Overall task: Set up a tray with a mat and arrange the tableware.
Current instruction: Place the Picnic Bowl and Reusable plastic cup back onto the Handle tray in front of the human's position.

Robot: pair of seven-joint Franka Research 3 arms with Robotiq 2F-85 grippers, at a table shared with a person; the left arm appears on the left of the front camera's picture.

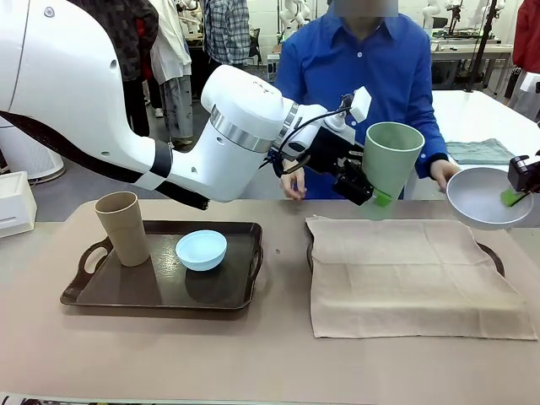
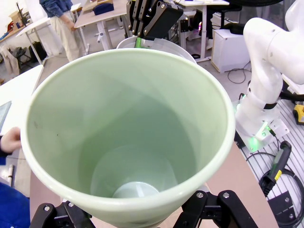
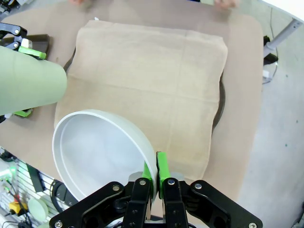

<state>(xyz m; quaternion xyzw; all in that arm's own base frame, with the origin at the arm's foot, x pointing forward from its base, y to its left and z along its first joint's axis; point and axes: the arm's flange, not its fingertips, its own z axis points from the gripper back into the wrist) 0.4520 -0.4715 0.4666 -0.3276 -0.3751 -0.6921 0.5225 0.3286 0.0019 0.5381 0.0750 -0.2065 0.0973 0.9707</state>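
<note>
The pale green cup (image 1: 392,160) hangs over the mat's (image 1: 413,270) far left corner, grasped low by the left end effector (image 1: 375,191). Near it, the right end effector (image 3: 156,170) pinches the white bowl (image 1: 485,198) by its rim alone. That thin hold may slip, the two pieces may knock together, and a wrinkle in the loose mat may topple the tall cup.

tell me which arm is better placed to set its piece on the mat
Probably right: right fingers pinch the white bowl well above the mat, far right; left fingers hold the green cup from a flatter angle.
</note>
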